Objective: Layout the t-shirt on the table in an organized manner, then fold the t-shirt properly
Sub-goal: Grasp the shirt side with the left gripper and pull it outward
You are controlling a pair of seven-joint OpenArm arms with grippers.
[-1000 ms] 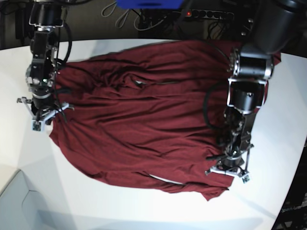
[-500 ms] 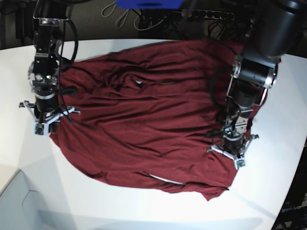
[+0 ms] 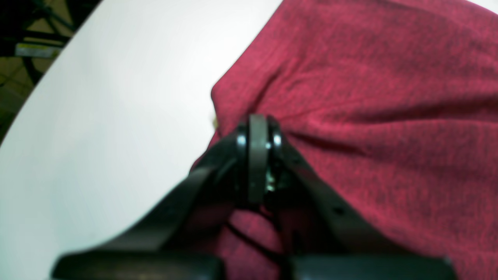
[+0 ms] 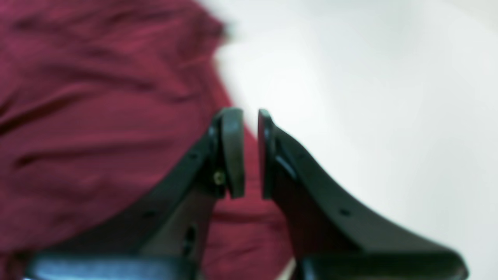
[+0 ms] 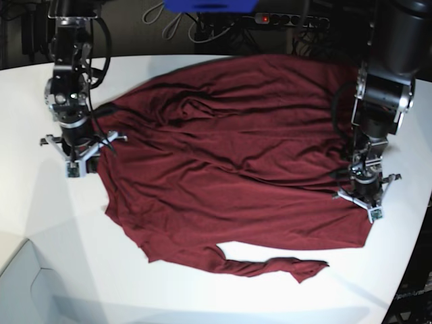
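Even, bright overhead light washes the table [image 5: 202, 297] nearly white, with a soft glossy sheen near the right gripper [image 4: 251, 153]. The right wrist view is blurred: fingers [image 3: 256, 163] close to the lens are soft, and the shirt [image 5: 229, 169] beyond them smeared. Faint shadows lie beneath each arm.

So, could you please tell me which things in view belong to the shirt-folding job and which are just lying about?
Belongs to the job:
- shirt, spread out, wrinkled
- table
- left gripper, fingers shut on the shirt's edge
- right gripper, at the opposite edge

Just lying about:
- power strip behind the table
- cables beside it
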